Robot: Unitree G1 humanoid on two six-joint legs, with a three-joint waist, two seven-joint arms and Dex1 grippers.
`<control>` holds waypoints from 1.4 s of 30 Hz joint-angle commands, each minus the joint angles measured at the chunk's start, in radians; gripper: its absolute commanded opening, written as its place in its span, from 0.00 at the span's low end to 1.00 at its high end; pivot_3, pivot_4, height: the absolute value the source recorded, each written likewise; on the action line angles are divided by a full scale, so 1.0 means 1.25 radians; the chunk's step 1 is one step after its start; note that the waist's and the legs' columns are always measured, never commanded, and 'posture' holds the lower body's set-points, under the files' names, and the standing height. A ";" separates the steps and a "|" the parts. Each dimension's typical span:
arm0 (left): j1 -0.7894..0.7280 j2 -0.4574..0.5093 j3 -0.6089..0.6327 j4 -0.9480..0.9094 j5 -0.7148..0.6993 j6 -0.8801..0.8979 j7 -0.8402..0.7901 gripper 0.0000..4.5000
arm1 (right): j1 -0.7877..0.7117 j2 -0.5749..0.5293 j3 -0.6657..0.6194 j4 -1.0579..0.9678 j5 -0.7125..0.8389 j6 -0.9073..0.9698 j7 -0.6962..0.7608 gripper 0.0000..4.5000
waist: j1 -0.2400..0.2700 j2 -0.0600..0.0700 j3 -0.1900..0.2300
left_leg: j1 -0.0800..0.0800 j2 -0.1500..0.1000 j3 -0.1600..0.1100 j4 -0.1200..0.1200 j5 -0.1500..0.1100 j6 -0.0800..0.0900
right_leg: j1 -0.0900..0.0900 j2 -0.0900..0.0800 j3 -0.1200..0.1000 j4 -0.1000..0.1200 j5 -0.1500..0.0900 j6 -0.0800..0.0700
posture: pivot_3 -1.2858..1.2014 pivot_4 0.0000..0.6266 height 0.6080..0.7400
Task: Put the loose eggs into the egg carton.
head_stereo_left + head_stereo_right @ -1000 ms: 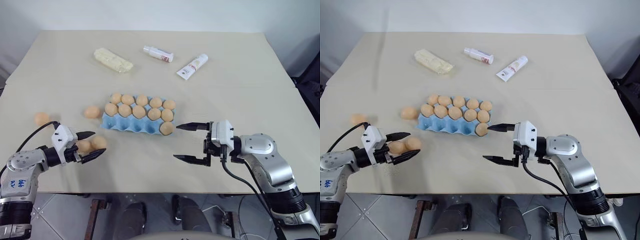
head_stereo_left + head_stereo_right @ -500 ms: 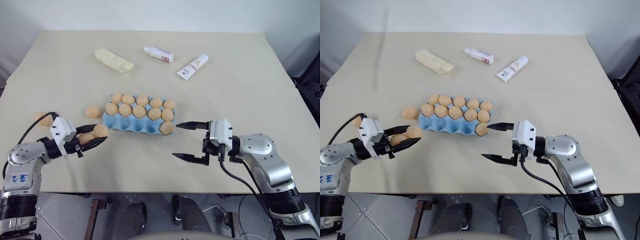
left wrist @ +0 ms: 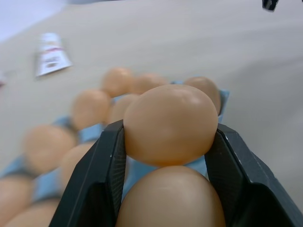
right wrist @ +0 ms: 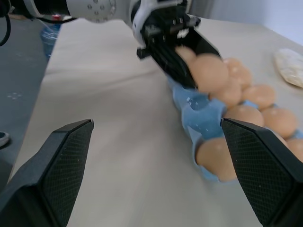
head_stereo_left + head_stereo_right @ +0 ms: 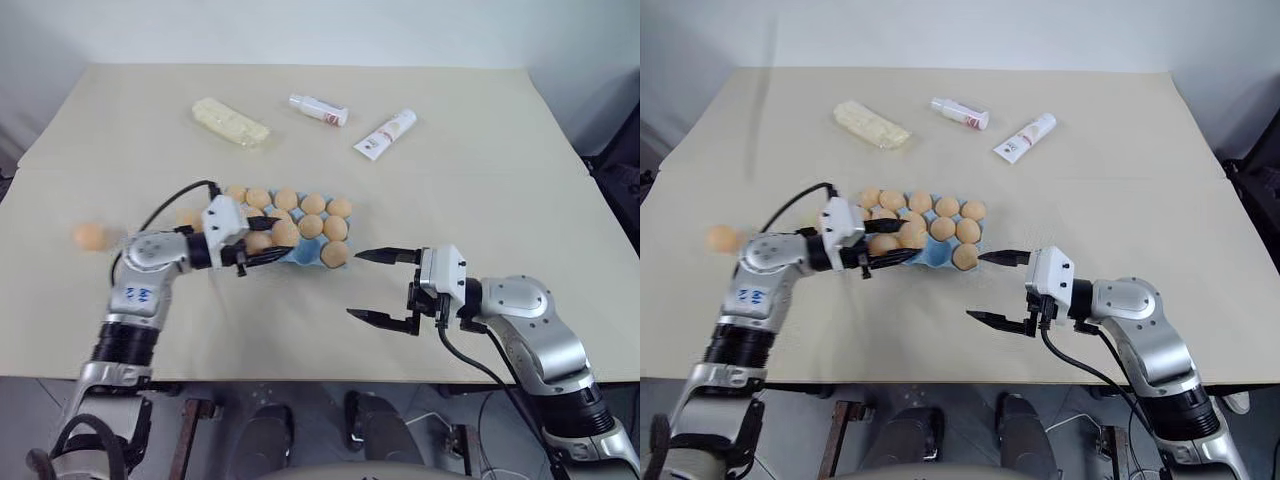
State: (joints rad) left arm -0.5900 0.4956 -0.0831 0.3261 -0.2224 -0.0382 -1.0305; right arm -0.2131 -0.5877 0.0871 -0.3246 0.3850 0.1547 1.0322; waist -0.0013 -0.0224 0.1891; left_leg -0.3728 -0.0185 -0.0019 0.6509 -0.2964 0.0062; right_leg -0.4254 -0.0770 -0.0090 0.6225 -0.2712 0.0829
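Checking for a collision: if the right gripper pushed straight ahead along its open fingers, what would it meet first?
Most likely the light blue moulded egg carton with its tan eggs, which lies between the open right gripper and the left gripper holding two eggs; depth is uncertain.

Toward the table's far edge, a pale yellow packet and two white tubes are laid.

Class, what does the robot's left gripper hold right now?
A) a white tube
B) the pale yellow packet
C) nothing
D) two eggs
D: in the left wrist view, two eggs sit clamped between the left gripper fingers, above the egg carton.
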 commanded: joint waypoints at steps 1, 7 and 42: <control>-0.042 -0.016 -0.012 0.064 0.022 -0.045 -0.015 0.47 | 0.023 -0.013 -0.036 -0.059 0.008 0.002 -0.029 1.00 | 0.000 0.000 0.000 | 0.000 0.000 0.000 0.000 0.000 0.000 | 0.000 0.000 0.000 0.000 0.000 0.000 | 0.52 0.24 1.00; -0.063 -0.024 -0.023 0.136 0.046 -0.094 -0.032 0.54 | 0.068 -0.016 -0.055 -0.094 0.013 0.012 -0.064 1.00 | 0.002 0.000 0.000 | 0.001 0.000 0.001 0.001 0.000 0.000 | 0.000 0.000 0.000 0.001 0.000 0.001 | 0.52 0.24 1.00; 0.686 0.100 0.631 -0.348 -0.160 0.064 0.214 1.00 | -0.100 0.077 0.031 0.066 0.069 -0.037 0.088 1.00 | -0.007 -0.002 0.000 | 0.001 0.003 0.002 -0.003 -0.003 0.001 | 0.000 -0.002 0.005 -0.005 0.000 -0.002 | 0.52 0.24 1.00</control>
State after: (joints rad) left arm 0.2583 0.6204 0.6764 -0.0459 -0.4112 0.0400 -0.8011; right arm -0.3278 -0.4970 0.1288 -0.2281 0.4504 0.1278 1.1302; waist -0.0104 -0.0243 0.1891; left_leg -0.3714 -0.0144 0.0002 0.6470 -0.3001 0.0079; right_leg -0.4253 -0.0793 -0.0034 0.6161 -0.2718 0.0808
